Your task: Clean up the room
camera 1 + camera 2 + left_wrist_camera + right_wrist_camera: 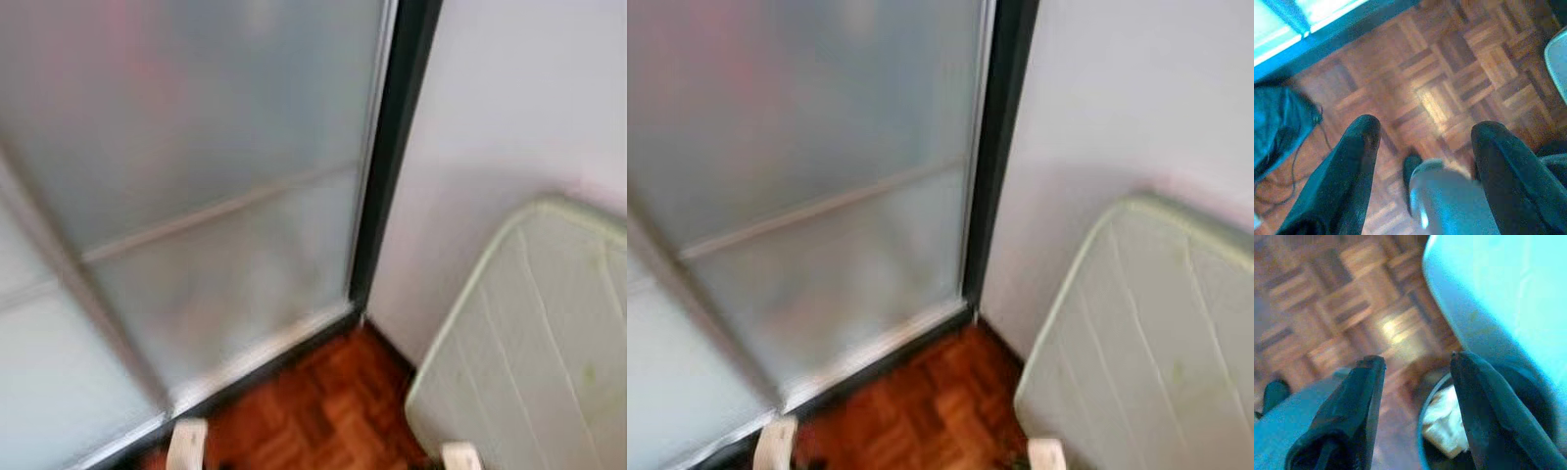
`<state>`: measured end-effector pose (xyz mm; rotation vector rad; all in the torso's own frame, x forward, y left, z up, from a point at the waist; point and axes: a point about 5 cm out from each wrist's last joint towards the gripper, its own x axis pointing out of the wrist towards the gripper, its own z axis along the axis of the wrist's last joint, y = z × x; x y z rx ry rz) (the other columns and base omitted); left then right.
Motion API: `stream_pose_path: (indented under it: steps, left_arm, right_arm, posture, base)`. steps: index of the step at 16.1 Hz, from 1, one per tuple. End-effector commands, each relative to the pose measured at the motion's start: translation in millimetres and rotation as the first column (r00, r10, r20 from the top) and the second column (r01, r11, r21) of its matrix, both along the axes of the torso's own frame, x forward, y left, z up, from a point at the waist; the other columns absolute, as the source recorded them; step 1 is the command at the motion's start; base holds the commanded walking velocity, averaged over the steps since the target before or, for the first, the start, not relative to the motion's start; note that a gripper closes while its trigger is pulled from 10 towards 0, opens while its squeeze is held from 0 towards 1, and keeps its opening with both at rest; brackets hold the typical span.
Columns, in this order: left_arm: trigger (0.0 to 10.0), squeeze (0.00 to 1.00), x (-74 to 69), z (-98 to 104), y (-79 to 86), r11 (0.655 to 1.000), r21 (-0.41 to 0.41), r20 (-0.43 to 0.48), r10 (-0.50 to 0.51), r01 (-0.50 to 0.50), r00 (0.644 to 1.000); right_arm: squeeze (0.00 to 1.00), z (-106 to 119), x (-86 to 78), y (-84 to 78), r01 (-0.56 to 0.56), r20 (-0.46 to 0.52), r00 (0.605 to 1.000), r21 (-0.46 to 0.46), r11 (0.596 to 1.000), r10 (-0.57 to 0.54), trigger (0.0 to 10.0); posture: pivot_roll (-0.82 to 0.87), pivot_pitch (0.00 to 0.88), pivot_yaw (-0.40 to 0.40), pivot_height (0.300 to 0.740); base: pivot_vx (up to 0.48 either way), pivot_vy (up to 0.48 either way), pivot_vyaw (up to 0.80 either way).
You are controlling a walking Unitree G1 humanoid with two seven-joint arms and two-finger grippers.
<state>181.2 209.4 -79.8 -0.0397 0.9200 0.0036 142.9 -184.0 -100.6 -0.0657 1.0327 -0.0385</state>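
My left gripper hangs open over the parquet floor, with nothing between its black fingers. Below it is a silver rounded part of my own body. My right gripper is open too, above the floor beside a dark round bin. Crumpled pale rubbish lies inside the bin. A pale green padded board leans against the white wall on the right.
A frosted glass sliding door with a black frame stands straight ahead, close. A strip of parquet runs between the door and the board. A dark bag and a thin cable lie near the door track.
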Motion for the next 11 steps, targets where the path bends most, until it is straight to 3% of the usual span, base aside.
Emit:
stream_pose_path:
  steps: [1,7,11]
  left_arm:
    - [10.0,0.0,-2.1,0.7,10.0,1.0,0.022,-0.012,0.012,-0.012,1.0]
    - [10.0,0.0,-1.5,1.0,10.0,1.0,0.021,-0.01,0.015,-0.014,1.0]
    - [10.0,0.0,-1.4,1.1,10.2,1.0,0.022,-0.01,0.013,-0.013,1.0]
  right_arm:
    - [0.0,-0.4,1.0,8.2,-0.004,0.004,1.0,0.018,1.0,0.004,10.0]
    - [0.0,-0.2,1.3,7.7,0.006,0.01,1.0,0.016,1.0,-0.006,10.0]
    - [0.0,0.1,1.9,8.8,-0.006,0.016,1.0,0.017,1.0,0.006,10.0]
  posture:
    - [0.01,0.024,-0.042,0.74]
    - [0.01,0.031,-0.042,0.74]
    - [0.01,0.032,-0.042,0.74]
  base:
    - [0.337,0.0,-0.79]
    - [0.34,0.0,-0.74]
    - [0.341,0.0,0.0]
